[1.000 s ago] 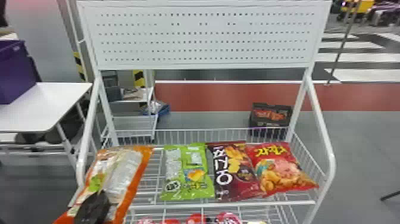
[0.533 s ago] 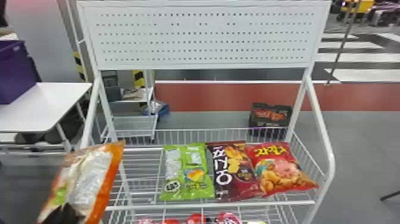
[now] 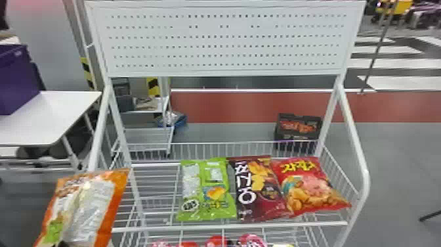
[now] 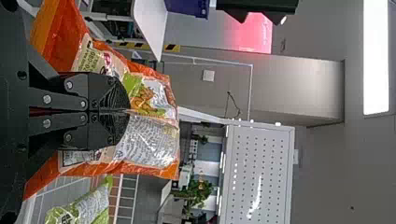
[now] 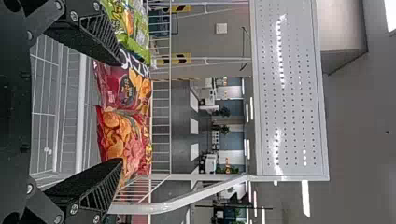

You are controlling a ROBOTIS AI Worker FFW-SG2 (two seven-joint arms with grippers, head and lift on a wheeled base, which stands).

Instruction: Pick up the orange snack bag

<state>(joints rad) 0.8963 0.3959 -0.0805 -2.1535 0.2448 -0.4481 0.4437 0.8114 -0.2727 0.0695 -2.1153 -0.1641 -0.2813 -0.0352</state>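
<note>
While the left gripper (image 4: 127,111) is clamping the orange snack bag (image 4: 152,144) by the left front corner of the white rack (image 3: 226,42), its long axis is roughly following the fingers (image 4: 112,91), probably favouring a lift.

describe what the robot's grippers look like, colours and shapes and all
Both are black, with jointed linkages and light grey, screw-like round heads. The left gripper has fingers with rounded outlines and finely ridged tips, in front of a plain dark housing. The right gripper shows long wedge-like fingers that taper forward, with slanting ribs along their sides.
</note>
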